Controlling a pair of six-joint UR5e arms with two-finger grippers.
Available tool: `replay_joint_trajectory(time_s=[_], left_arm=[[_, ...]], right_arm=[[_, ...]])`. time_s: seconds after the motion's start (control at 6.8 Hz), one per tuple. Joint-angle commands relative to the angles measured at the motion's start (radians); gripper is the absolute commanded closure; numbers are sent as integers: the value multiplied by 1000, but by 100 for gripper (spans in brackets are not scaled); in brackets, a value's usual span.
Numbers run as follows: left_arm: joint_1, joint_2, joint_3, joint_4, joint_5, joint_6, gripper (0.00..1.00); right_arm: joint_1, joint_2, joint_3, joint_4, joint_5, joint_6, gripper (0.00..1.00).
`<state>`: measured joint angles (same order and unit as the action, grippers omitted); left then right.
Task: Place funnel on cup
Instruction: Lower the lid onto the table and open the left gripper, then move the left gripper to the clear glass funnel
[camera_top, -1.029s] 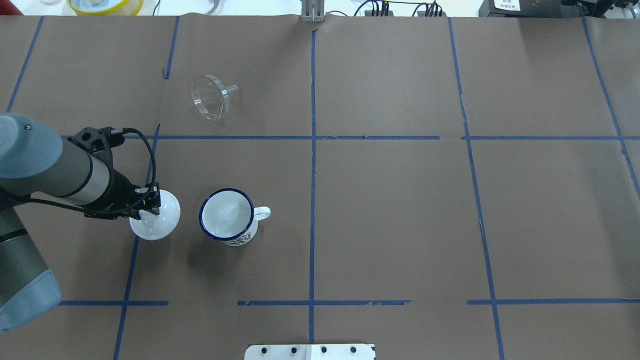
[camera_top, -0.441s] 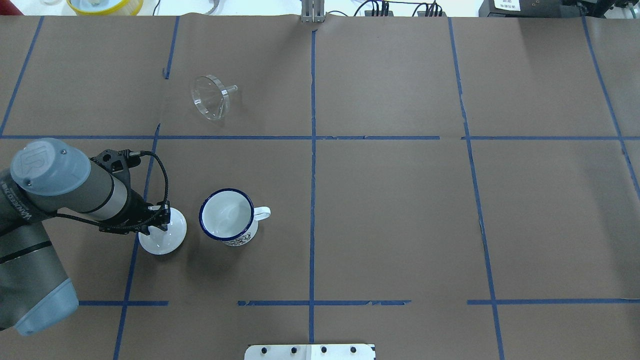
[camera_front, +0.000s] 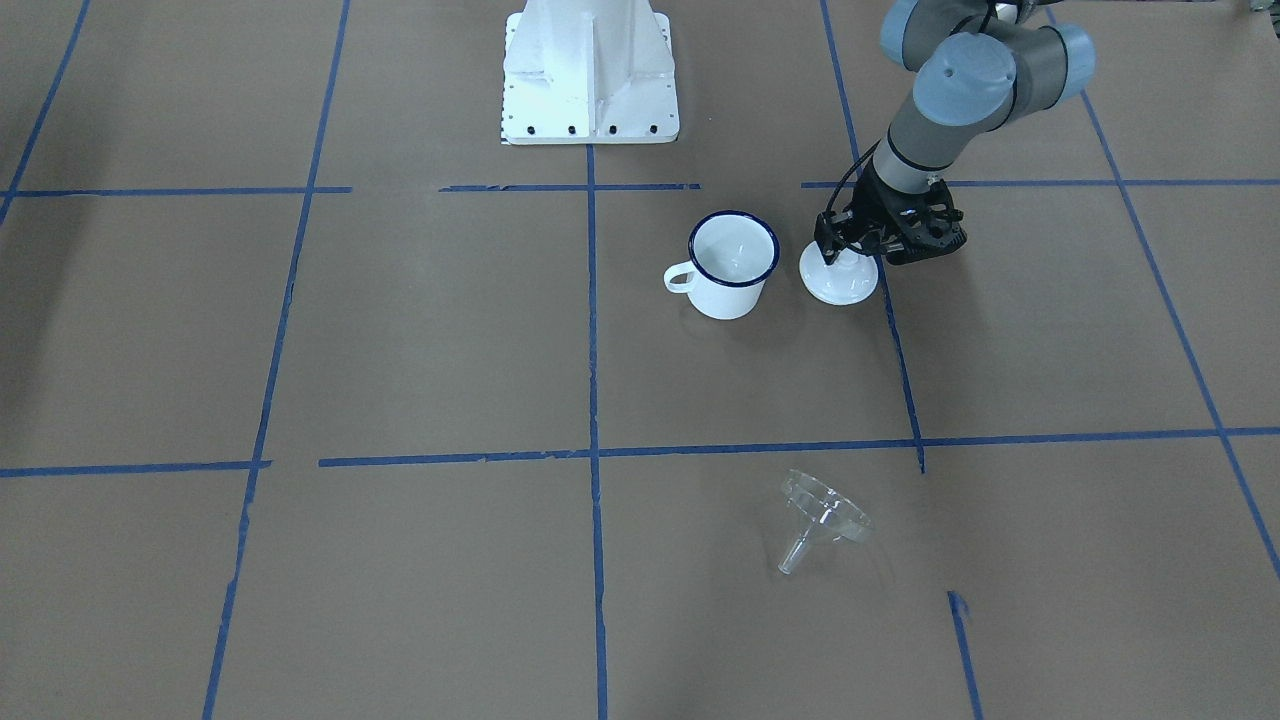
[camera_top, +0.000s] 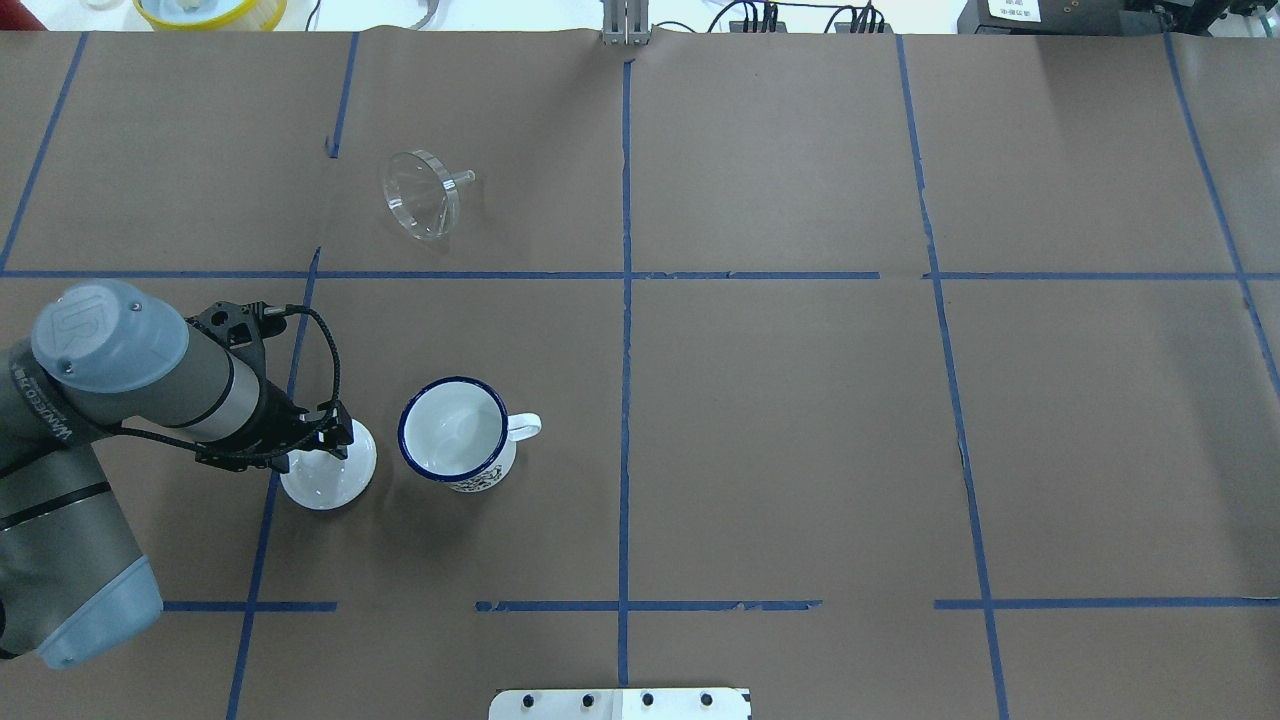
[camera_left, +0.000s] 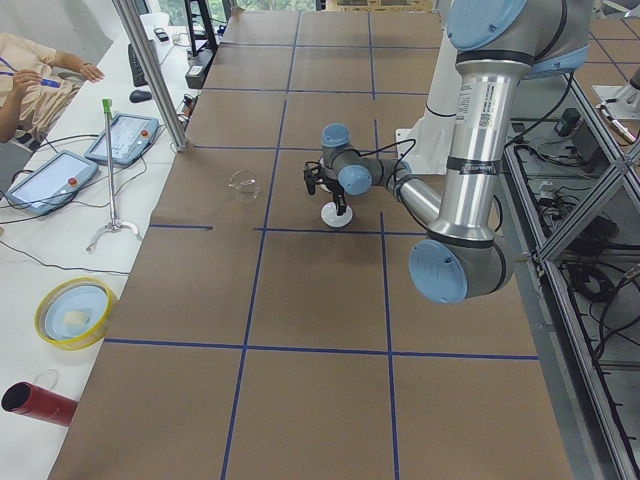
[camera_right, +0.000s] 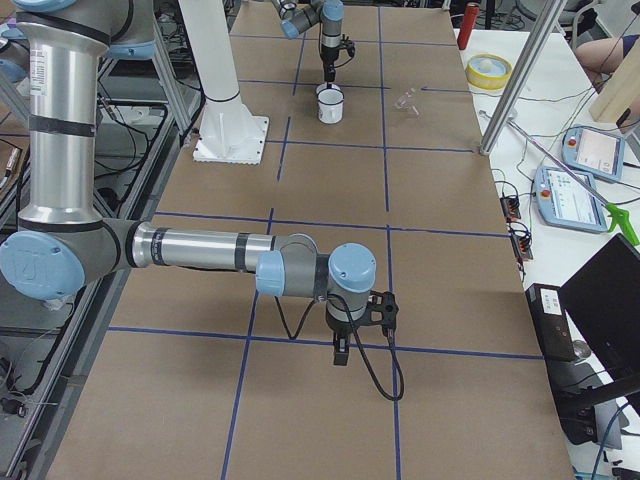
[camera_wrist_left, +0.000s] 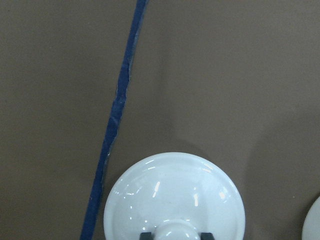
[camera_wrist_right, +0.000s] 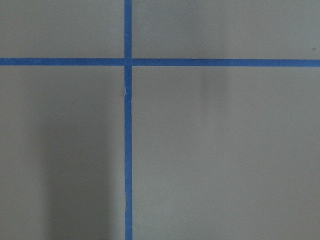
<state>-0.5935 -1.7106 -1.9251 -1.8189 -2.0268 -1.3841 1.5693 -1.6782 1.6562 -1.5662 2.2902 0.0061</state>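
The clear funnel (camera_top: 422, 195) lies on its side on the brown paper, far from the arm; it also shows in the front view (camera_front: 825, 520). The cup (camera_top: 455, 435), a white mug with a dark-blue rim, stands upright and uncovered, handle to the right (camera_front: 733, 265). My left gripper (camera_top: 322, 440) is opening around the knob of a white domed lid (camera_top: 330, 482), low at the table just left of the cup. In the left wrist view the lid (camera_wrist_left: 175, 195) fills the bottom edge. My right gripper (camera_right: 342, 350) hangs over bare paper far away; it is open.
The white robot base (camera_front: 590, 70) stands behind the cup. A yellow-rimmed bowl (camera_top: 210, 10) and a metal post (camera_top: 625, 20) sit at the table's far edge. Blue tape lines cross the paper. An operator and tablets (camera_left: 125, 135) are beside the table.
My left arm has lowered the lid toward the table and shifted it slightly right, nearer the cup. The funnel and cup have not moved.
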Motion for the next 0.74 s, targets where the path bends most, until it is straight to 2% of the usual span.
replay_joint_trajectory(time_s=[0.0, 0.15, 0.29, 0.44, 0.59], left_arm=[[-18, -7, -49, 13, 0, -3, 1], [-76, -14, -76, 26, -1, -4, 2], [-169, -42, -59, 26, -31, -31, 2], [-211, -93, -22, 12, -33, -94, 2], [-253, -204, 82, 0, -29, -230, 1]], right_arm=[[0, 0, 0, 0, 0, 0, 0], [0, 0, 0, 0, 0, 0, 0], [0, 0, 0, 0, 0, 0, 0], [0, 0, -1, 0, 0, 0, 0], [0, 0, 0, 0, 0, 0, 0]])
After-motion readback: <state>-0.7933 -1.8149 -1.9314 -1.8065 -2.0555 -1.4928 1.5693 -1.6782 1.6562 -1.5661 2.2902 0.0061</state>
